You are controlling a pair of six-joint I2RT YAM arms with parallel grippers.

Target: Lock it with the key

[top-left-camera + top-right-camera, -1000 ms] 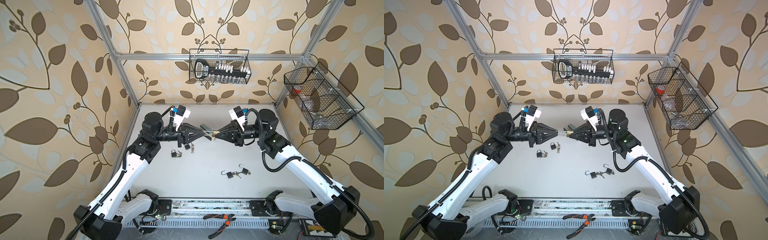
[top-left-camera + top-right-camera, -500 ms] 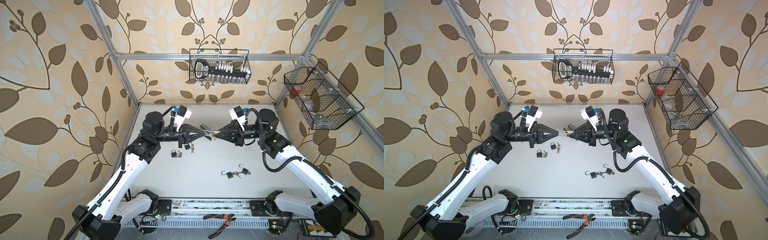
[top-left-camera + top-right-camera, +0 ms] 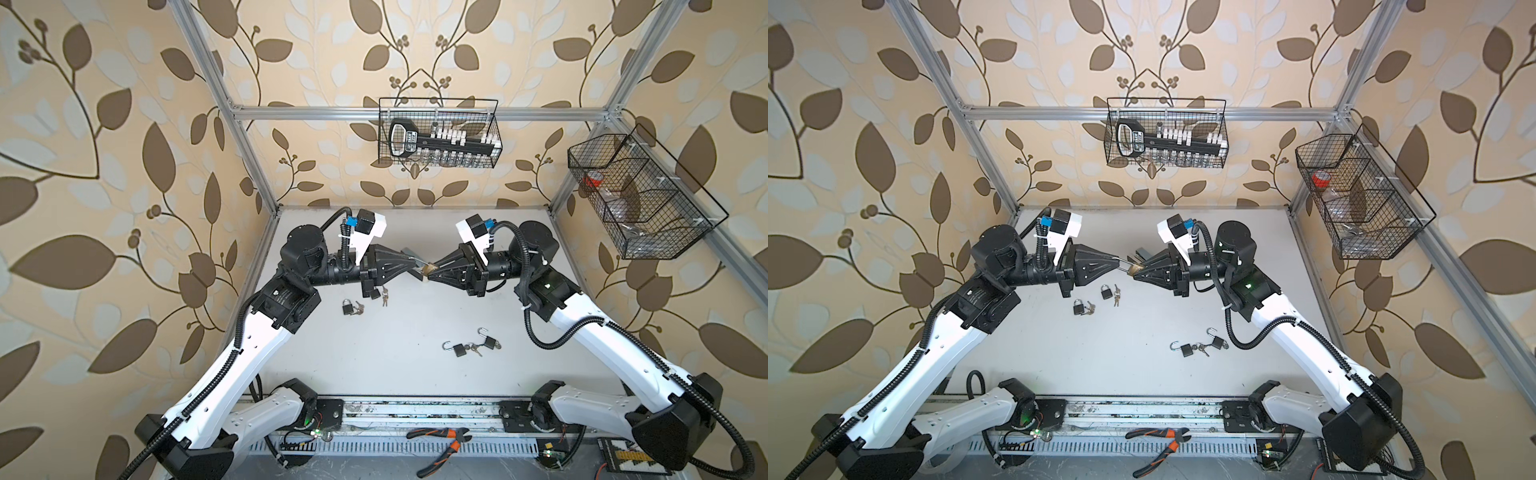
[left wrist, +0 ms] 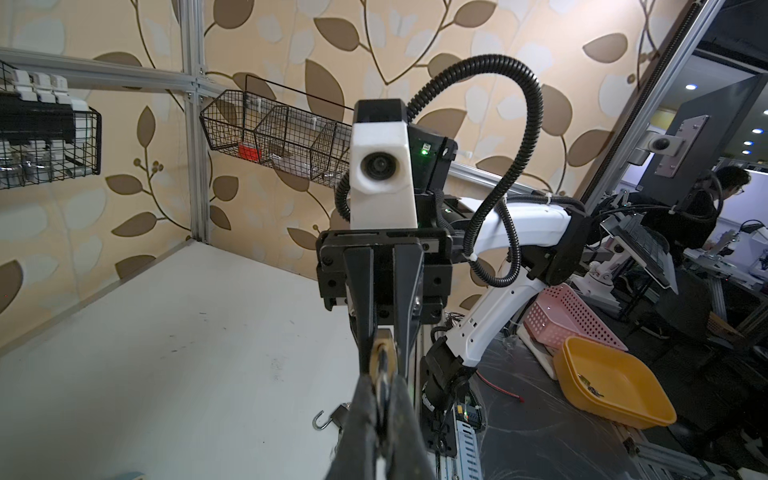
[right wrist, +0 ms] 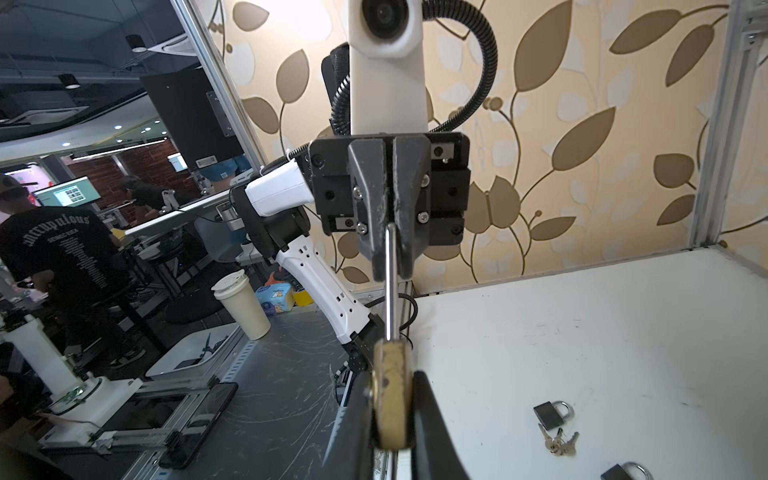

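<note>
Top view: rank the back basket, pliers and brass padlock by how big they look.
In a top view, largest to smallest:
1. back basket
2. pliers
3. brass padlock, only partly visible, yet clearly the smallest

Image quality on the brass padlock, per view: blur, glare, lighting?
In both top views: even light, soft shadows, brass padlock small, fairly sharp. Left wrist view: padlock and near jaws blurred, too close. Right wrist view: padlock body slightly soft, its shackle glints; room behind dim.
</note>
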